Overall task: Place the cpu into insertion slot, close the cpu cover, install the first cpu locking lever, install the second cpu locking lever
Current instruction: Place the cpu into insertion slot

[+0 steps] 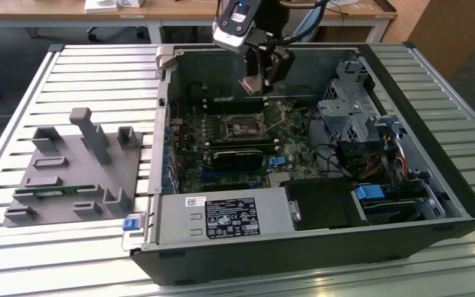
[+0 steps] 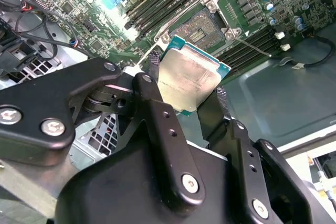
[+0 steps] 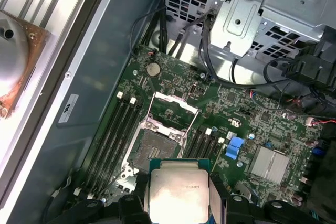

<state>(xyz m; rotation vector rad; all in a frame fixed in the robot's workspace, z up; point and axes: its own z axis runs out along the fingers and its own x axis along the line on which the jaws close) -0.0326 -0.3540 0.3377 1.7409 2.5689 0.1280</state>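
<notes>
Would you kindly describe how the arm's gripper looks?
The gripper is matte black, built of jointed link bars fastened with silver screws, ending in two black jaws. In the exterior view, a silvery module with a blue mark sits above it.

An open computer case (image 1: 303, 257) is laid on the bench (image 1: 97, 80), and a fixture block (image 1: 72, 170) is set beside it on the exterior view's left. A motherboard (image 1: 294, 137) is seated inside the case, with the insertion slot (image 1: 242, 129) placed near its middle between rows of memory slots (image 3: 113, 129). The cpu cover (image 3: 172, 109) is stood open at one edge of the slot. The cpu (image 2: 191, 80) is gripped by the hand (image 1: 258, 85), above the slot and apart from it.
</notes>
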